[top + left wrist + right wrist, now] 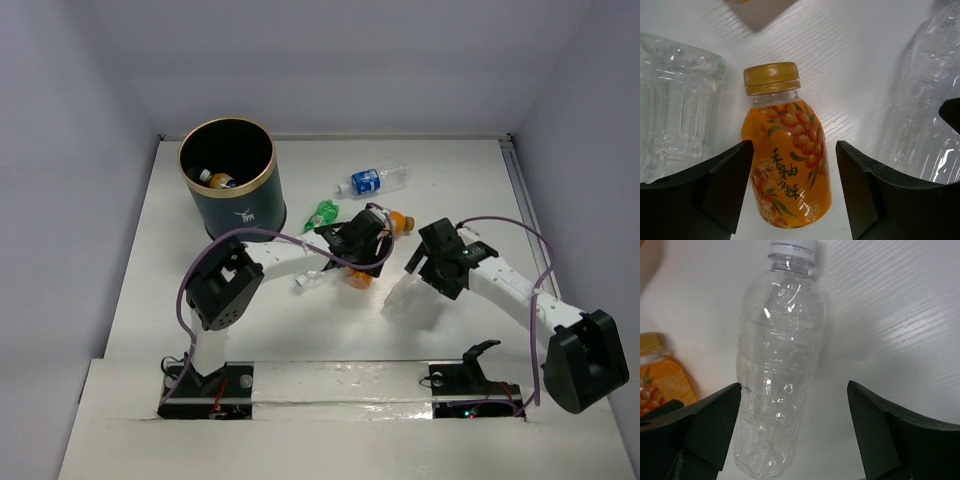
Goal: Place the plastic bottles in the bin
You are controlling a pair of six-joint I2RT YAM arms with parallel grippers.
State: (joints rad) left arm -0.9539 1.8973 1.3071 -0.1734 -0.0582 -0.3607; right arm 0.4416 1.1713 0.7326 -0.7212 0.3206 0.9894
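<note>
The dark teal bin (245,210) stands at the back left with an orange bottle (218,181) inside. My left gripper (362,250) is open; in the left wrist view (794,150) its fingers sit either side of an orange-filled bottle (787,165) lying on the table, not touching it. That bottle shows under the gripper in the top view (358,278). My right gripper (428,268) is open over a clear bottle (408,296). In the right wrist view (794,390) this bottle (777,375) lies close to the left finger.
A blue-labelled clear bottle (375,181), a green bottle (322,214) and another orange bottle (398,221) lie behind the grippers. Clear bottles flank the left gripper (675,110) (925,115). A small clear bottle (312,280) lies by the left arm.
</note>
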